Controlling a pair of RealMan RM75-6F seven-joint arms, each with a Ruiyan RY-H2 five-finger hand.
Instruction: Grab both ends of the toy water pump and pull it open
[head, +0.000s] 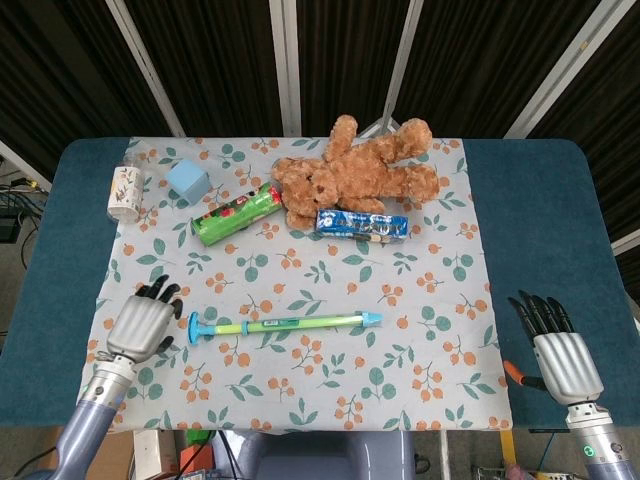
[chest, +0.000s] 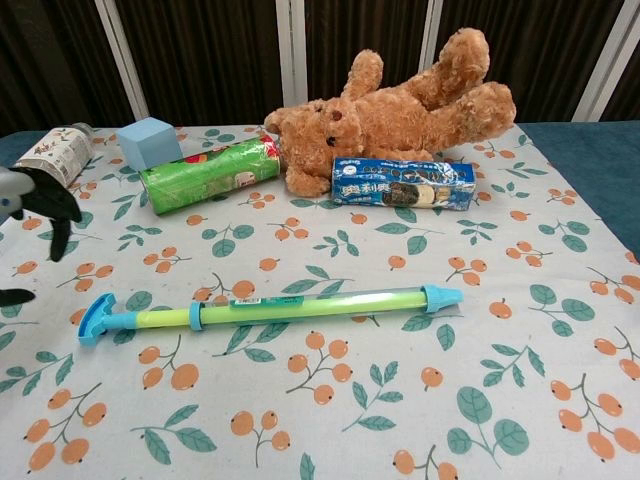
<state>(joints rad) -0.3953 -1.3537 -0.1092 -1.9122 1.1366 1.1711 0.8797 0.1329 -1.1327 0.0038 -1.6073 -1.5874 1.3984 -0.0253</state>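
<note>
One toy water pump (head: 283, 324) lies untouched between two hands, left hand (head: 143, 322) and right hand (head: 558, 350), fingers spread, holding nothing.

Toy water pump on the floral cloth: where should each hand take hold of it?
The green-and-blue plastic toy water pump lies flat, left to right. Likely best: left hand takes the blue T-handle from the left, right hand the blue nozzle cap from the right.

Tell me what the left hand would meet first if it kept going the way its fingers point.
Probably the green snack tube: the left hand points up-table and slightly right, passing left of the toy water pump's handle. Height is unclear.
</note>
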